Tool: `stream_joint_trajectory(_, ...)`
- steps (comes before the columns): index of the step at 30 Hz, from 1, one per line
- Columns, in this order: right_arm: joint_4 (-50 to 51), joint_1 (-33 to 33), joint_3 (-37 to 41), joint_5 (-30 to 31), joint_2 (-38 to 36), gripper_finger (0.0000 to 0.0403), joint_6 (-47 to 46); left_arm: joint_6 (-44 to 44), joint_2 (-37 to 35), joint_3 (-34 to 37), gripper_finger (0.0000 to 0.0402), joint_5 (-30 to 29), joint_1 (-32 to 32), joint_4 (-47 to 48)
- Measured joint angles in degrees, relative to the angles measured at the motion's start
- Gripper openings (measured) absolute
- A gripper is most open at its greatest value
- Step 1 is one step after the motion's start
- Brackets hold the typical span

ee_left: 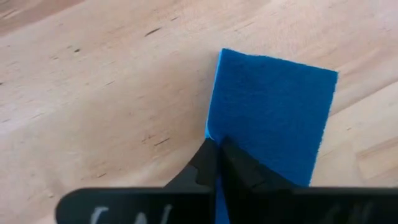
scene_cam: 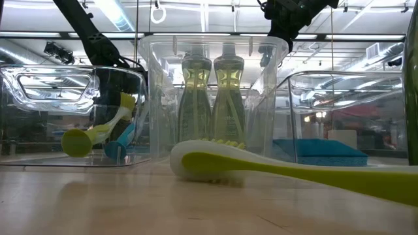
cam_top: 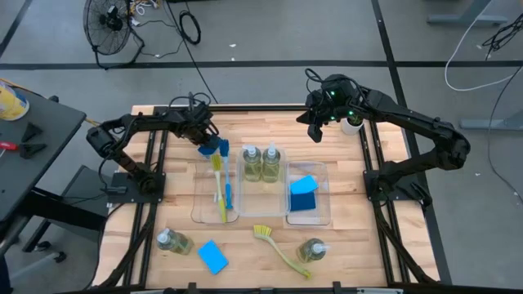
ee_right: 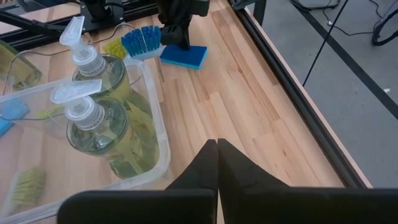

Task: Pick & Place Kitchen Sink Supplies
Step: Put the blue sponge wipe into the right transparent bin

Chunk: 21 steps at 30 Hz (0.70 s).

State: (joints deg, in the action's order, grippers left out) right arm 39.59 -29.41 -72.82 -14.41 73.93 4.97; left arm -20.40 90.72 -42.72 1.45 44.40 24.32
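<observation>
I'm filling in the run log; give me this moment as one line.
left end effector: shut on blue sponge | right end effector: shut, empty, raised

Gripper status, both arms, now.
Left gripper: shut on the blue sponge.
Right gripper: shut, holding nothing.

A robotics lab or workshop, not a kitchen. The butcher-block worktop (cam_top: 343, 237) sits on a bare grey concrete floor (cam_top: 270, 33) crossed by dark tape lines, with loose cables (cam_top: 189, 26) and a floor fan (cam_top: 110, 20) beyond it. Across the worktop, exposed ceiling ducts (scene_cam: 26, 49) and strip lights (scene_cam: 111, 13) hang over an open industrial hall.
</observation>
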Motion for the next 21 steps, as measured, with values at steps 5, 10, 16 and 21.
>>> stream_joint_trajectory(5,-0.17,0.0,0.0,0.0,0.0,0.0,0.02,0.02,-0.3,-0.8,0.0006,-0.02,-0.02,1.17)
stream_joint_trajectory(10,-0.17,-0.02,0.0,0.0,0.0,0.0,0.02,1.36,-0.35,-5.1,0.0005,-0.83,0.07,4.55)
stream_joint_trajectory(16,-0.17,-0.02,0.0,0.0,0.0,0.0,0.02,3.46,-0.42,-12.06,0.0004,-3.21,0.07,9.43)
stream_joint_trajectory(21,-0.17,-0.02,0.0,-0.02,0.0,0.0,0.02,6.0,-0.42,-17.66,0.0004,-4.96,0.09,13.28)
